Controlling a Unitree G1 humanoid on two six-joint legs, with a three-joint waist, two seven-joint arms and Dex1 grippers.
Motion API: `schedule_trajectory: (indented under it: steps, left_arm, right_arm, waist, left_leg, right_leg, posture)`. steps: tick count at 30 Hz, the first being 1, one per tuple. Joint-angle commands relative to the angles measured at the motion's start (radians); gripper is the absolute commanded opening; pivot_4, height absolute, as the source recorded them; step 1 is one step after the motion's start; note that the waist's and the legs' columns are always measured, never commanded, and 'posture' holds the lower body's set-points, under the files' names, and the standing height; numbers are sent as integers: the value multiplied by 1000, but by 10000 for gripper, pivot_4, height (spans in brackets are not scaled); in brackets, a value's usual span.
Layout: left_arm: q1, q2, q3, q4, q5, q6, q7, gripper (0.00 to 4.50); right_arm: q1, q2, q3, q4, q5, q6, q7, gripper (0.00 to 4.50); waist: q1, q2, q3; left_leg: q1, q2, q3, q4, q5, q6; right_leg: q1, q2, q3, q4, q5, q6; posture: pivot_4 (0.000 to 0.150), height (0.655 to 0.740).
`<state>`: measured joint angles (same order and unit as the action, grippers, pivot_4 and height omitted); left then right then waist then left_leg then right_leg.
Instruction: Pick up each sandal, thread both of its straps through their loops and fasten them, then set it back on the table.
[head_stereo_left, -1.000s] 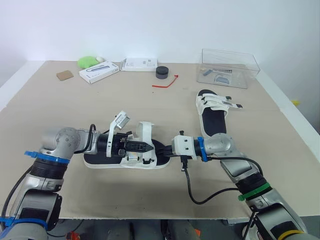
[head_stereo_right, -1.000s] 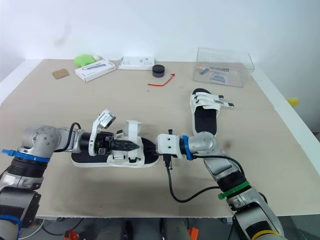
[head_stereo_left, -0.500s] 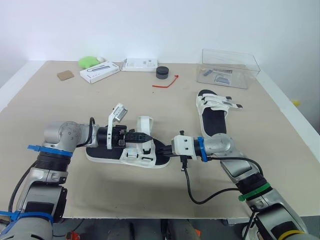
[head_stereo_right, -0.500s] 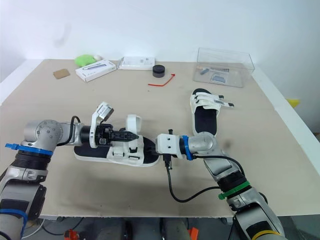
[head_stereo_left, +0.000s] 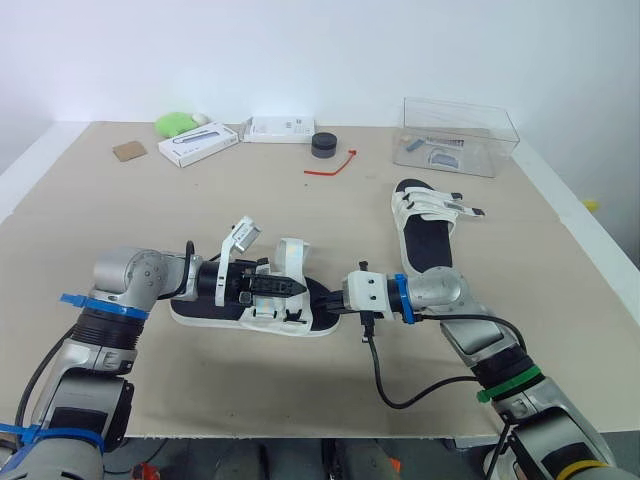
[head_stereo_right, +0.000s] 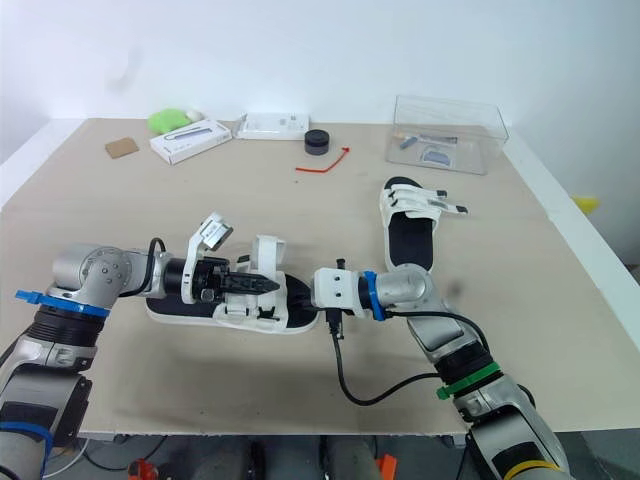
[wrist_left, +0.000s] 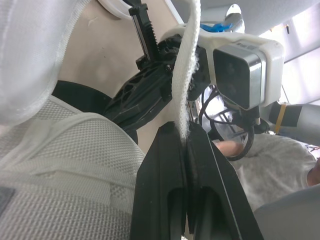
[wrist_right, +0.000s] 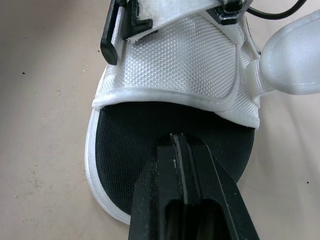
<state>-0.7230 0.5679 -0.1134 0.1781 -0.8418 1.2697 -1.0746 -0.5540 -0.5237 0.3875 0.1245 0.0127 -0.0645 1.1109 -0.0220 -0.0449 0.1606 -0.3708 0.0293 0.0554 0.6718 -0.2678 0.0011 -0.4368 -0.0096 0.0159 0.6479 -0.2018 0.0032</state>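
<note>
The left gripper (wrist_left: 182, 136) is shut tight on a thin white strap (wrist_left: 189, 60) — the strap runs up from between its two black fingers. This strap belongs to the near sandal (head_stereo_left: 265, 312), which lies on its sole near the front of the worktop (head_stereo_left: 150, 225), its long side running left to right. The left gripper reaches over the sandal from the robot's left, low above the white mesh top.

The right gripper (wrist_right: 181, 145) is closed too, its fingers pressed together. Its tips rest on the black inside of the same sandal, at the open end, just in front of the white mesh band. It comes in from the robot's right, so the two grippers point at each other along the sandal.

The second sandal (head_stereo_left: 425, 225) lies flat farther back on the right, well apart from the first one, with its straps across the top.

At the far edge of the worktop sit a clear box (head_stereo_left: 460, 135), a small black round thing (head_stereo_left: 324, 144), a red tie (head_stereo_left: 333, 165), two white boxes (head_stereo_left: 198, 143) and a green lump (head_stereo_left: 175, 124).
</note>
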Motion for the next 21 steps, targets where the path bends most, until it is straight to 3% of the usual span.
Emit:
schedule_trajectory:
  steps: [1,21]
  left_arm:
    - [-3,-7,-49,-28,29,-12,-23,203]
    - [-4,2,-125,29,215,-233,-135,203]
  right_arm:
    - [25,-20,27,31,-50,28,8,0]
    - [38,-30,25,14,-50,35,4,0]
  waist:
    - [0,0,0]
    - [0,0,0]
  left_leg:
    - [0,0,0,0,0,0]
    - [1,0,0,0,0,0]
  right_leg:
    - [0,0,0,0,0,0]
    - [1,-1,0,0,0,0]
  posture:
    - [1500,7400]
    - [1500,7400]
